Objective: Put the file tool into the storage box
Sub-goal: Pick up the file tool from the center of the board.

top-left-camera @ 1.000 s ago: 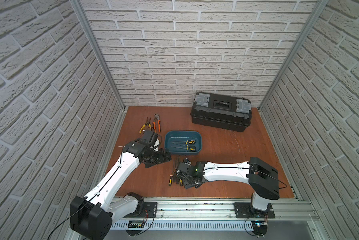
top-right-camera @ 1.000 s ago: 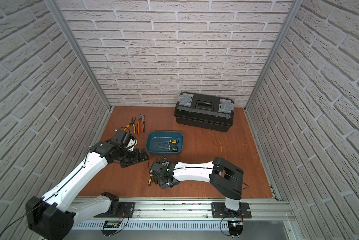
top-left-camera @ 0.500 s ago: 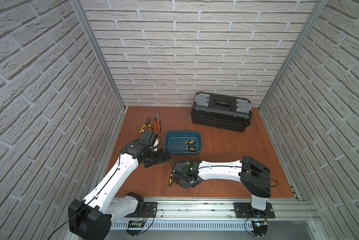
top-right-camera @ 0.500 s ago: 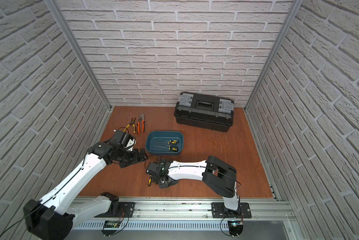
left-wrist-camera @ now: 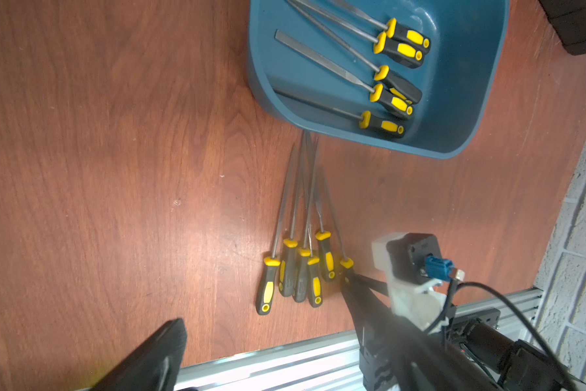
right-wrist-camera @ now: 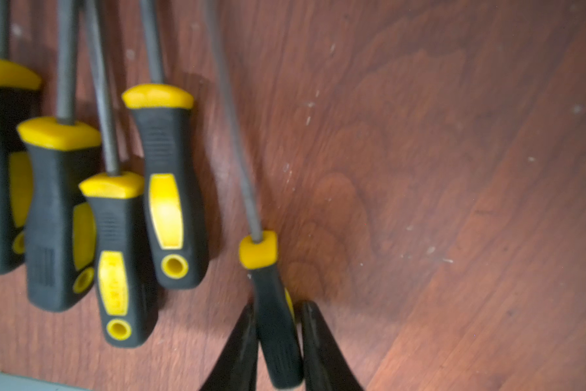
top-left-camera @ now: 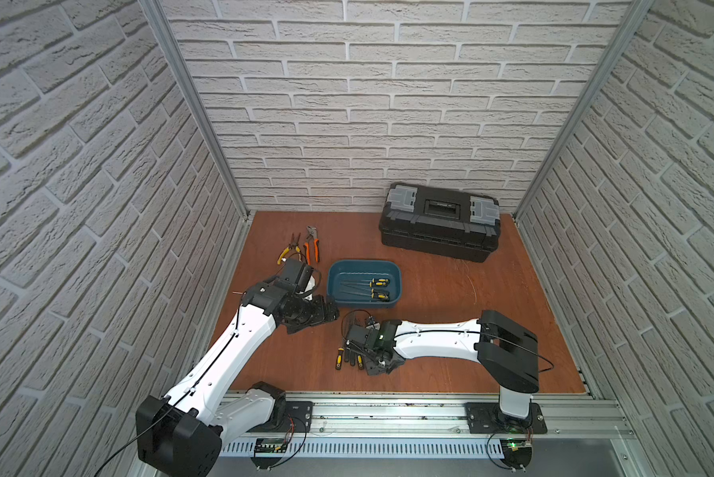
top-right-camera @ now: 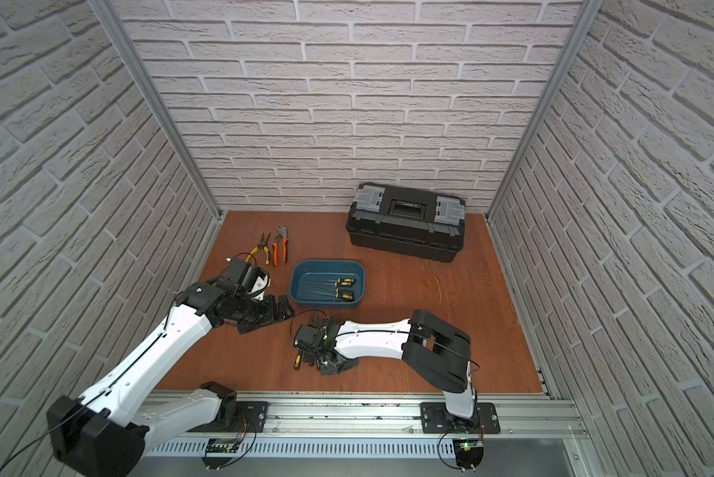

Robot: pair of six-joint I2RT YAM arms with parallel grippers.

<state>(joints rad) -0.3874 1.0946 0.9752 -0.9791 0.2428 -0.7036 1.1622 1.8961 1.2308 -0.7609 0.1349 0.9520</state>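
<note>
The teal-blue storage box [top-left-camera: 397, 273] [top-right-camera: 362, 270] [left-wrist-camera: 471, 84] sits mid-table with several yellow-and-black file tools inside. More file tools [top-left-camera: 349, 356] [top-right-camera: 305, 359] [left-wrist-camera: 295, 270] lie side by side on the wood in front of it. My right gripper [right-wrist-camera: 276, 315] [top-left-camera: 371, 360] [top-right-camera: 324, 361] is shut on the black handle of the rightmost file tool [right-wrist-camera: 267, 298] [left-wrist-camera: 346, 264], low at the table. Left of the box, my left gripper [top-left-camera: 326, 314] [top-right-camera: 283, 307] [left-wrist-camera: 284, 359] hovers open and holds nothing.
A large black toolbox [top-left-camera: 439, 223] [top-right-camera: 404, 225] with grey latches stands at the back right. Orange-handled pliers [top-left-camera: 313, 250] [top-right-camera: 281, 247] and yellow-handled cutters [top-left-camera: 288, 252] lie at the back left. An aluminium rail [top-left-camera: 388, 409] runs along the front edge.
My right gripper sank a little at the row of loose files and closed on the rightmost handle. The left arm has barely shifted.
</note>
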